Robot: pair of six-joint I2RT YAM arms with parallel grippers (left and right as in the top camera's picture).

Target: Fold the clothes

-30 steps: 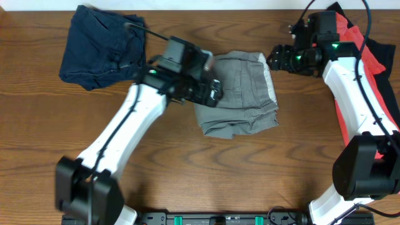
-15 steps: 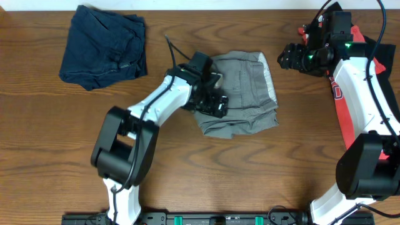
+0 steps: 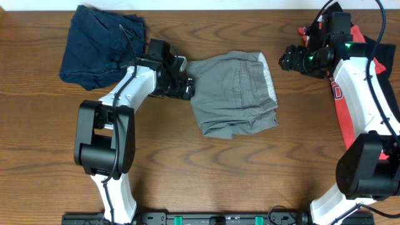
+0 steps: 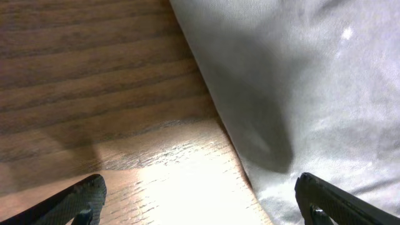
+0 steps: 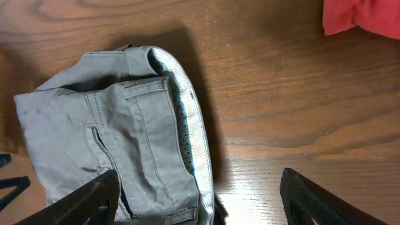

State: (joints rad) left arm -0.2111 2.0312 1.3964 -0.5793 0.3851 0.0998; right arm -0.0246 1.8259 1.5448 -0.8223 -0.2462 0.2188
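While the fold is not yet finished, the grey-khaki cotton shorts with the pale inner waistband (image 3: 234,94) are laid near the middle of the brown wooden worktop (image 3: 187,162), slightly toward the far edge, with the waistband turned to the right edge. The left claw (image 3: 187,87) is set low at the side of these shorts that faces the left edge. Its jaws are spread wide and nothing is gripped. It is probably placed there so that this border can be taken up and turned over. The right claw (image 3: 289,59) is held toward the far right corner, apart from the waistband, its jaws likewise spread wide and empty. It is judged to be kept clear of the cloth.

The crumpled dark navy shorts (image 3: 103,47) are set aside at the far left corner. The red T-shirt (image 5: 365,15) is largely covered by the right arm, so its white lettering cannot be read. Only a strip of the black garment (image 3: 390,62) is seen at the right edge.

From the left wrist the cloth is washed out by glare, and whether it is touched by a finger cannot be told. How many layers are bunched along the near side of the grey-khaki shorts cannot be made out.
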